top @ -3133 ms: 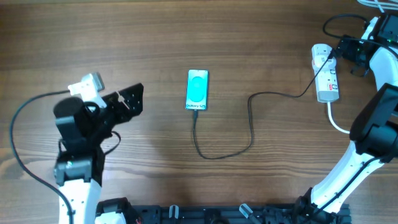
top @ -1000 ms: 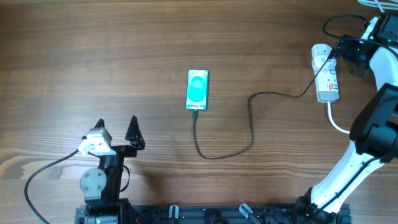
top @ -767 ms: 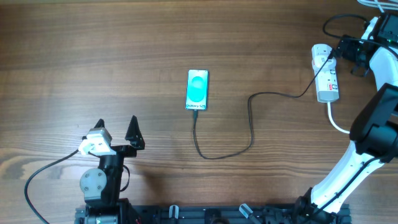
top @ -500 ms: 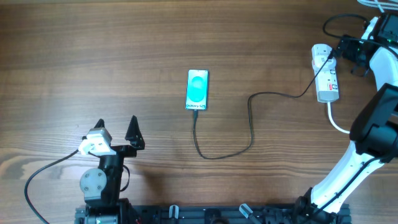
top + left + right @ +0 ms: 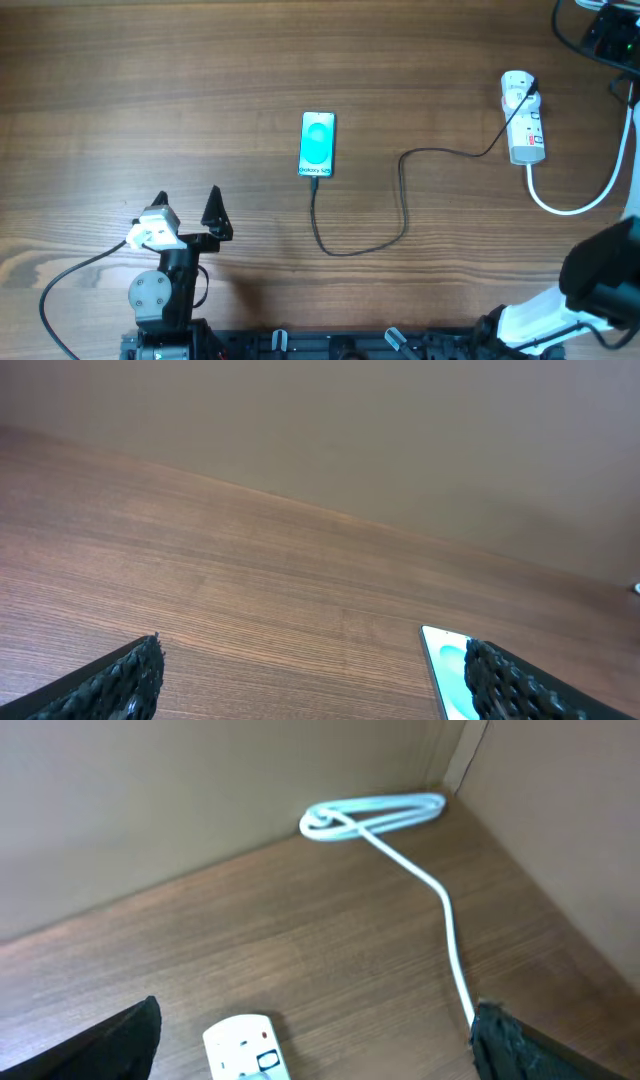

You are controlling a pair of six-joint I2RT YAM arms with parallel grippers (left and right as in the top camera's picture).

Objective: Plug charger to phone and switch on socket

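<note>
Nearest the robot's base we find the left gripper (image 5: 187, 203), well above the table (image 5: 120, 80). Its two fingers are spread wide with nothing between them, and its own wrist camera shows wood grain and part of the phone between the dark fingertips (image 5: 115, 678).

Beyond it and toward the middle, the charger (image 5: 403, 200) lies loose on the wood. From the phone's near short edge it drops toward the base, curls round in a hook, climbs, then bends off right to the socket. The phone (image 5: 317, 144) lies flat, well apart from both grippers, with its blue-teal screen lit and facing up. The cable tip touches its near edge, but we cannot tell whether it is fully seated.

Farther right, the socket (image 5: 524, 130) lies lengthwise on the table, and the charger's black plug sits at its far end. Its white cord (image 5: 570, 208) leaves the near end and sweeps right and away. The switch position is too small for us to read.

Farthest off, the right gripper (image 5: 315, 1012) hangs above the table beyond the socket — fingers wide apart, empty. Only the socket's end with a dark square mark shows at the lower edge of that view, and the white cord is coiled in the corner.
</note>
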